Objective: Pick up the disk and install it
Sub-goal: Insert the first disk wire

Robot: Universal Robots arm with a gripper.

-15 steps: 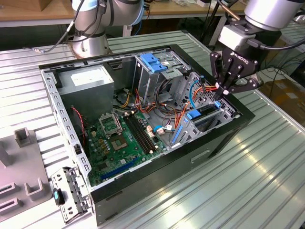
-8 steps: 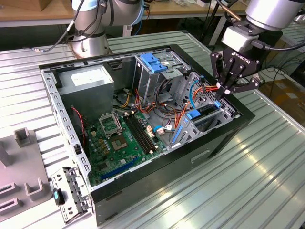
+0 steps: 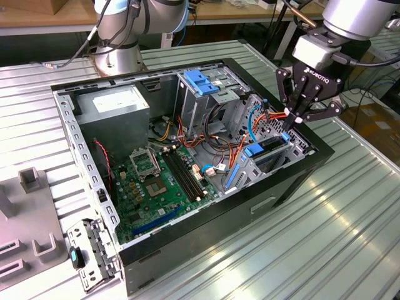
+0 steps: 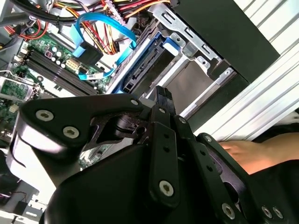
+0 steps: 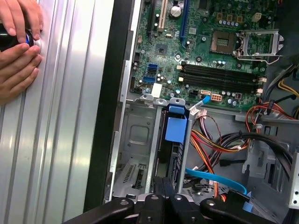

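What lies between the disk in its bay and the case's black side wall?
An empty metal bay slot lies between the disk and the black side wall, in the first wrist view.

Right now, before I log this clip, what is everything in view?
computer case: one, black, open, on the table
table: one, silver ribbed metal
motherboard: one, green, on the case floor
power supply: one, grey, far corner of the case
drive cage: one, metal with a blue handle, beside the power supply
cables: several, red, orange, yellow, black and blue, next to the disk bay
disk: one, dark with blue rails, in the bay at the case edge
fixtures: several, grey, exterior view's left
hands: two, a person's, on the table
gripper: one, black, over the disk
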